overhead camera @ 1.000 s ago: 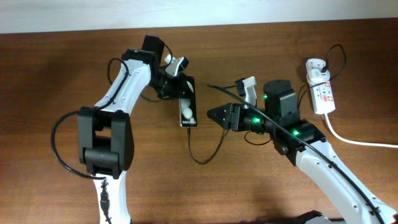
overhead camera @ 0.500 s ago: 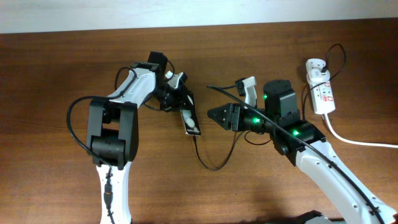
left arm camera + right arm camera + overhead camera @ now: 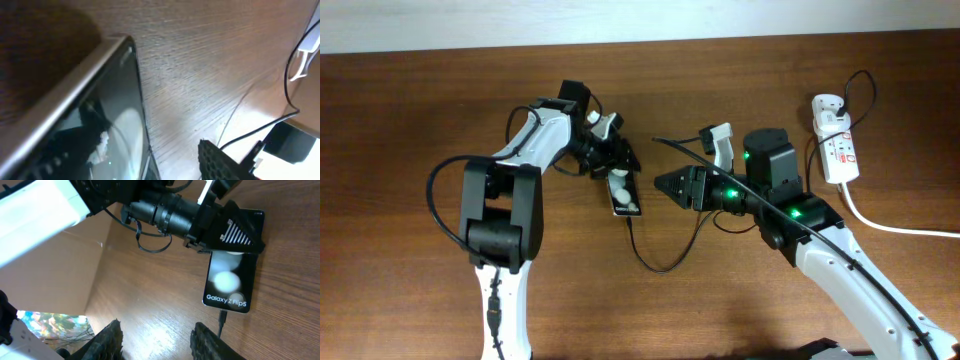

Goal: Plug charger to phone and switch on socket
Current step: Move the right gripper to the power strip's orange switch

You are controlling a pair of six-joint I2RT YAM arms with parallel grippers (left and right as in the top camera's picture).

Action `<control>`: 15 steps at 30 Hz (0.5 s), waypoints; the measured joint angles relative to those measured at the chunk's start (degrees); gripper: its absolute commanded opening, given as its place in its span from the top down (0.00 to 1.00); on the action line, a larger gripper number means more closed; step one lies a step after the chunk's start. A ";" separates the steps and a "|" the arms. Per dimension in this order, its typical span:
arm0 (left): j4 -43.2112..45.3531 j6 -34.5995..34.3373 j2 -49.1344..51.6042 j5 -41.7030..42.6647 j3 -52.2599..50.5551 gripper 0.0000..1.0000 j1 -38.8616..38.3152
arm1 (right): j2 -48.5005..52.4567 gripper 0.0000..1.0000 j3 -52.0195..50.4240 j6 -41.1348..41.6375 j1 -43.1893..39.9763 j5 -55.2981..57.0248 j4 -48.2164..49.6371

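Observation:
The black phone [image 3: 625, 195] lies flat on the wooden table, screen up with white glare spots and small white text [image 3: 230, 282]. The thin black charger [image 3: 660, 266] curves in a loop from the phone's near end, its connector tip [image 3: 222, 317] in the phone's port. My left gripper [image 3: 618, 160] stands open at the phone's far end; one dark finger [image 3: 220, 160] shows apart from the phone's edge [image 3: 125, 95]. My right gripper [image 3: 665, 185] is open and empty just right of the phone, its fingertips [image 3: 110, 340] wide apart. The white socket [image 3: 840, 150] lies at the far right.
A white adapter [image 3: 830, 105] sits in the socket's far end, and a thick white cord [image 3: 895, 226] runs off to the right. The table's back edge meets a pale wall [image 3: 720, 20]. The right arm's body [image 3: 780, 200] lies between phone and socket.
My left gripper, shut on the phone a second ago, brought it slightly nearer and has opened. The phone now lies flat. The cable loop shifted right. The right arm has not moved.

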 measured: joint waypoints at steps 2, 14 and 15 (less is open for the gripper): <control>-0.15 0.09 -0.52 -2.27 0.22 0.37 -0.13 | 0.00 0.53 -0.02 0.02 0.00 0.00 -0.02; -1.55 -0.17 -2.69 -24.94 1.53 0.31 -0.44 | 0.00 0.53 0.00 -0.02 0.00 0.02 -0.57; -1.73 -0.24 -2.71 -26.64 1.79 0.31 -0.46 | 0.00 0.53 0.00 -0.63 0.00 0.02 -1.42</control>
